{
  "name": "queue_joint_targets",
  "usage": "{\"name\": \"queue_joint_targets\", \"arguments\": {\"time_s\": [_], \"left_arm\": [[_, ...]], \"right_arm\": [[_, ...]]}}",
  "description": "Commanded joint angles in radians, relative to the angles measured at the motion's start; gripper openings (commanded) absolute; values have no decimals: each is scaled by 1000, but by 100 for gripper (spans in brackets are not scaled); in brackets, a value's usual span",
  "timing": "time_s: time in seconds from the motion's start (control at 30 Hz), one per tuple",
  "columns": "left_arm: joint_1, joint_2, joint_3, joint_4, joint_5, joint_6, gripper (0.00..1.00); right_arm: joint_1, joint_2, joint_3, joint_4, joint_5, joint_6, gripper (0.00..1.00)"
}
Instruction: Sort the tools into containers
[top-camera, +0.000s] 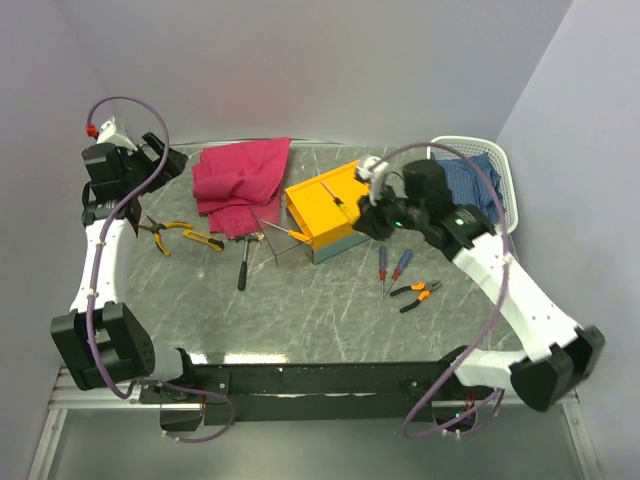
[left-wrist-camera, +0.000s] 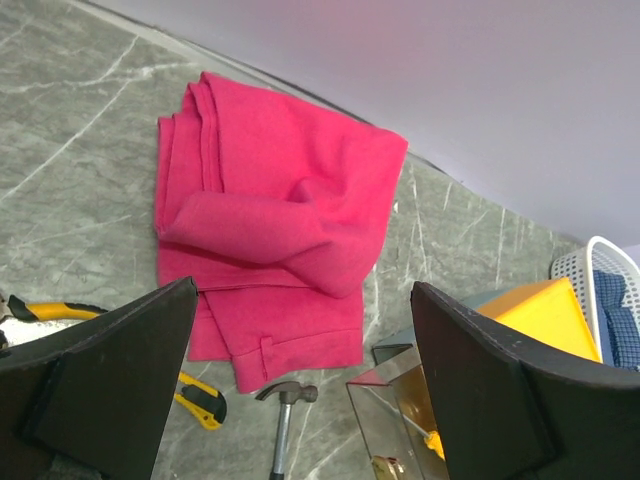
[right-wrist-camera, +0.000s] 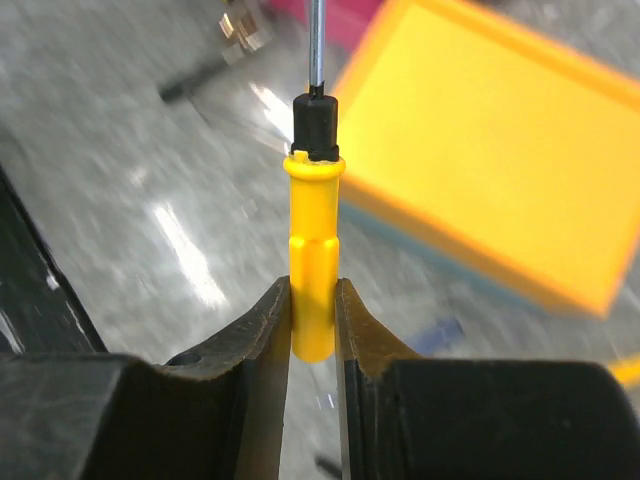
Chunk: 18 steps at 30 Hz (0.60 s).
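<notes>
Early going: the right gripper (right-wrist-camera: 313, 290) pinches a screwdriver (right-wrist-camera: 313, 200) by its smooth yellow plastic handle, thin steel shaft over the boxy orange toolbox (top-camera: 318, 212); the left gripper (left-wrist-camera: 303, 290) gapes wide, empty. By my read only 1 tool is sorted: hammer (top-camera: 243, 262), 2 pliers (top-camera: 187, 236) and 2 more screwdrivers (top-camera: 383, 266) lie on the marbled table (top-camera: 320, 310), and the white lattice basket (top-camera: 466, 140) holds only cloth (top-camera: 470, 180).
</notes>
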Motion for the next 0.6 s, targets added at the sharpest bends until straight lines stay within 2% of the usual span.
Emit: {"name": "queue_joint_targets", "arguments": {"time_s": [0.0,0.13,0.3,0.57], "left_arm": [[-2,-82,8,29,8,7,95],[-2,-134,-4,23,4,15,95],[1,-203,-50,29,-7,22,96],[21,-288,-91,27,-19,32,97]], "right_arm": [[104,142,136,144,-4,116,0],[175,338,283,126,54,123,0],[212,488,424,104,91,119,0],[221,577,380,119,114,136,2]]}}
